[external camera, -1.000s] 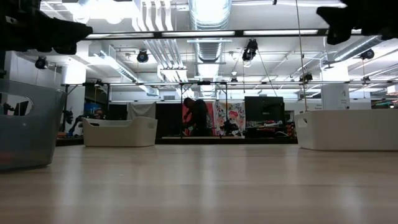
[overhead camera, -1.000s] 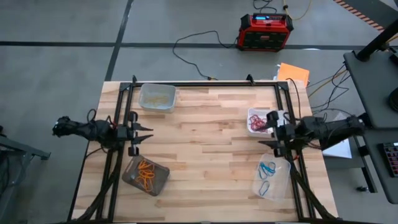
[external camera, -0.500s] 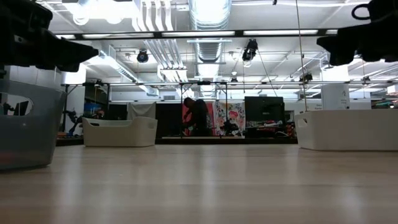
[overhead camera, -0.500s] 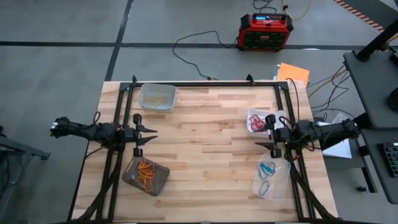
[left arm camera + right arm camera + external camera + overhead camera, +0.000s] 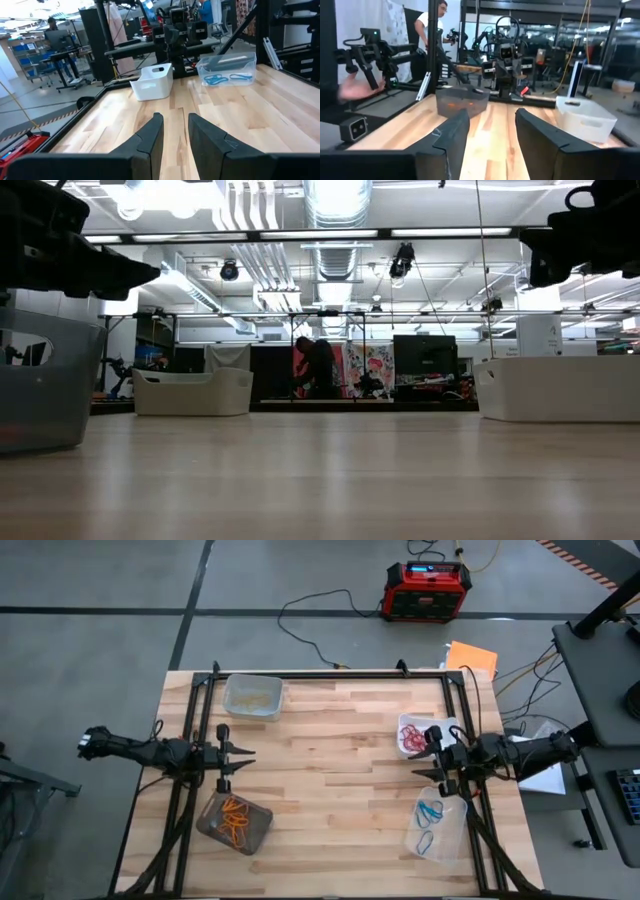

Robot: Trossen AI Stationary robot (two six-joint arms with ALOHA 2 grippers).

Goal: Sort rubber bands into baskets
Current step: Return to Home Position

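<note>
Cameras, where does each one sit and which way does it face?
High: overhead, straight down on the table; left arm and right arm show.
Low: tabletop height, level across; arms at top corners.
Left wrist: past the open left gripper toward the white tub.
Right wrist: past the open right gripper toward the grey tub.
Shared: wrist views show each other's arm.

Shows a wooden table (image 5: 330, 760) bearing (well apart) a white basket (image 5: 403, 721), smoky basket (image 5: 205, 828), left clear basket (image 5: 253, 680) and right clear basket (image 5: 455, 835).

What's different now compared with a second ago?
Both arms levelled out and sank a little; the left pincer and right pincer now face each other across the table. Nothing was grabbed or dropped. The four tubs and their rubber bands stayed put.
</note>
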